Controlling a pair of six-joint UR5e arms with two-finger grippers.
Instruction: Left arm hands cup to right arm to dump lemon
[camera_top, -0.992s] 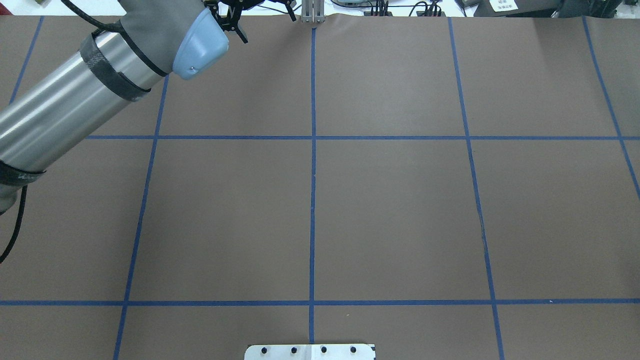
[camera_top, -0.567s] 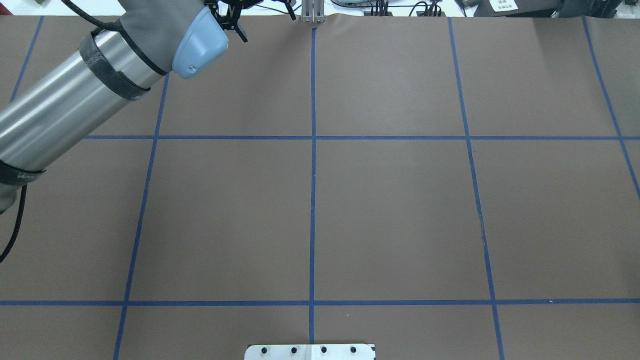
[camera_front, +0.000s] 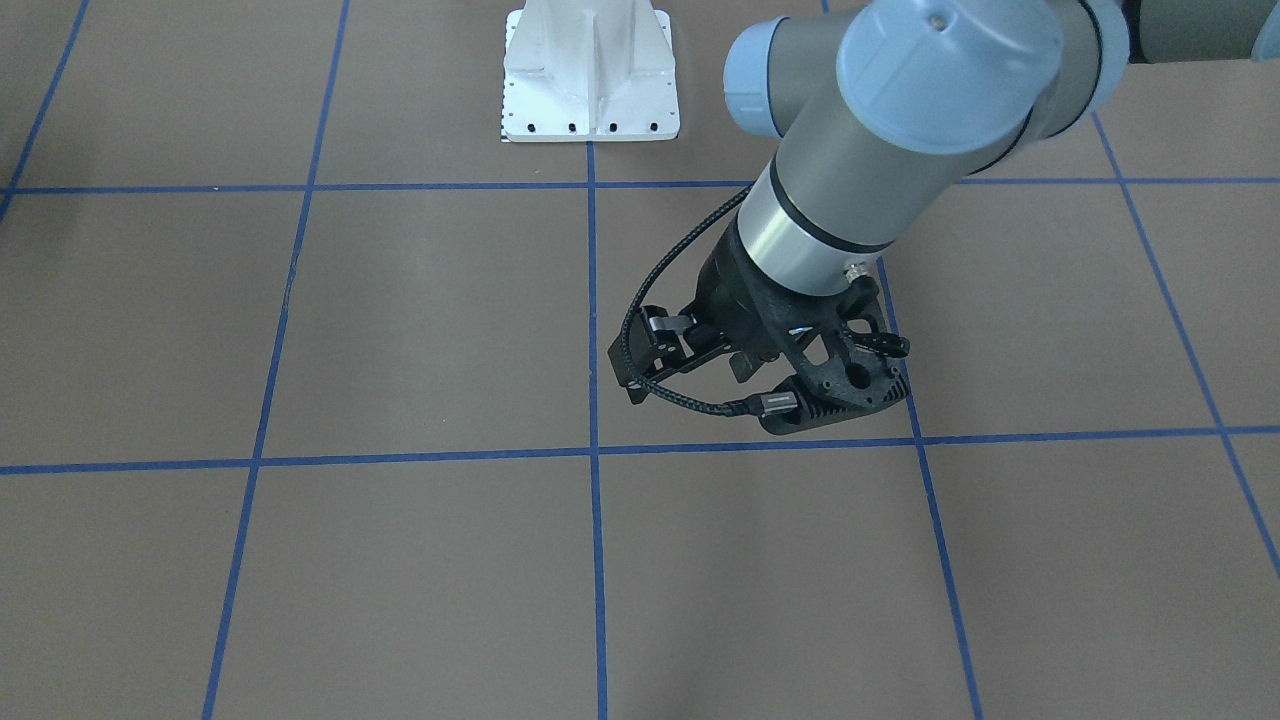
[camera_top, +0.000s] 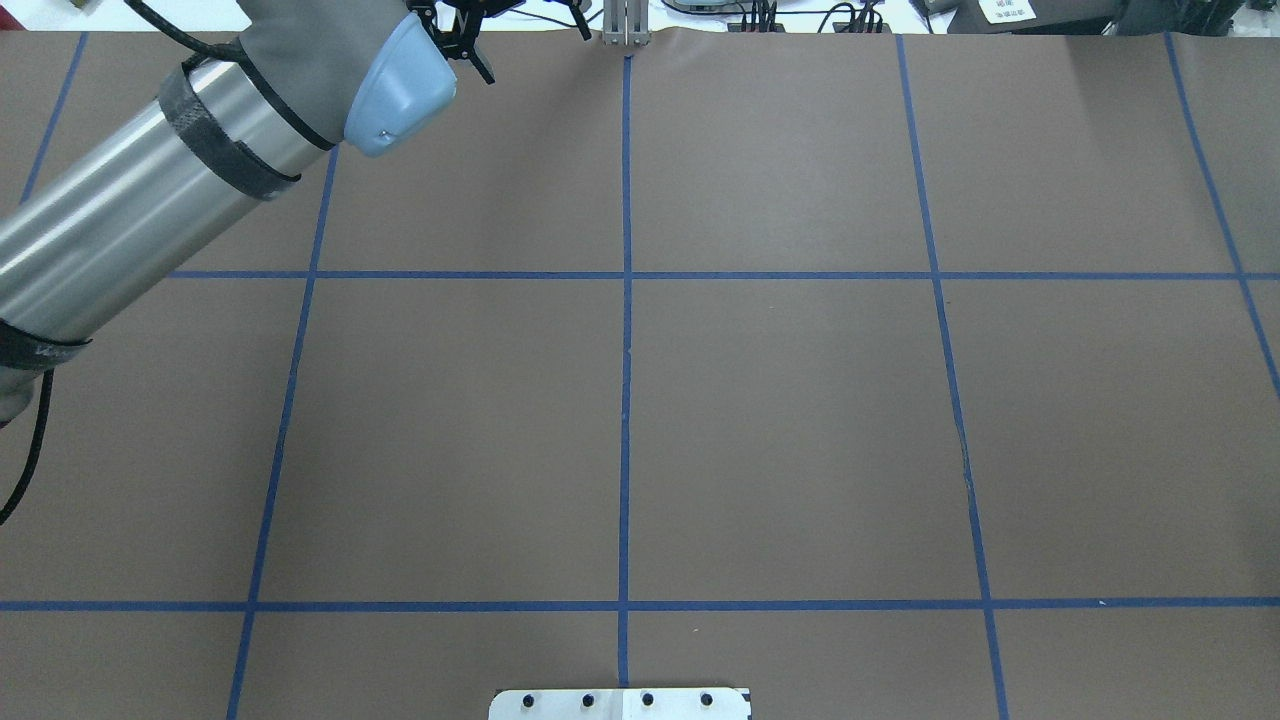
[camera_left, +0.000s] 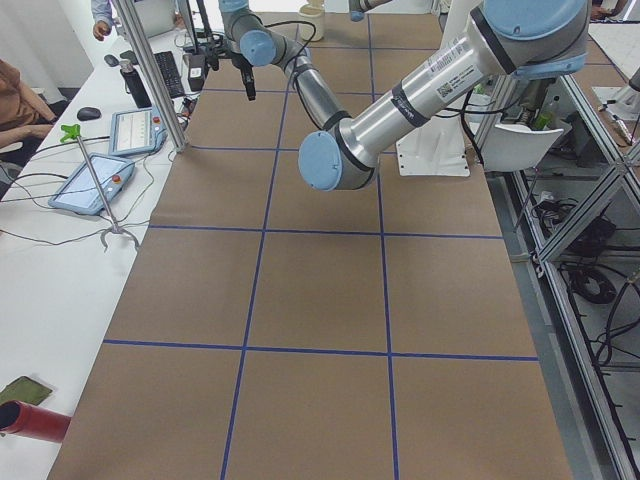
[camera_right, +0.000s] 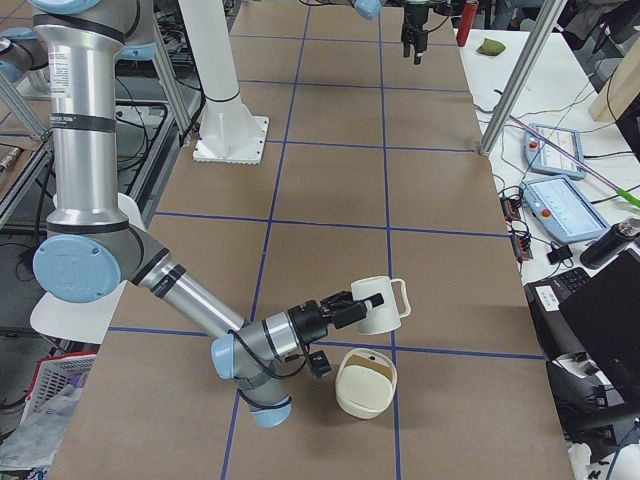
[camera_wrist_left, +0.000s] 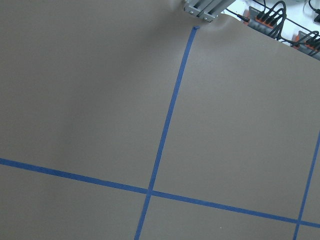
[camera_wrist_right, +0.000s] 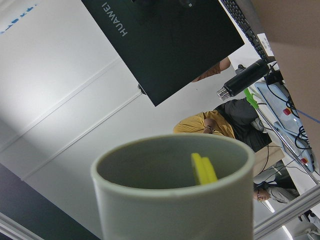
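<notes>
R tool (camera_right: 350, 313) grip on cup (camera_right: 381, 303) unclear; lemon (camera_wrist_right: 202, 169) pt hidden.

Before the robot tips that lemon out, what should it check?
1. Lemon inside the cup: ok, visible in the right wrist view.
2. Cup held off the table at the right end effector: ok; grip tightness cannot tell.
3. Cream bowl on the table close to the cup: ok; exactly under the mouth, cannot tell.
4. Left end effector out of the way: ok, open, empty, at the table's far end.
5. Person seated beside the table, clear of it: ok.
</notes>
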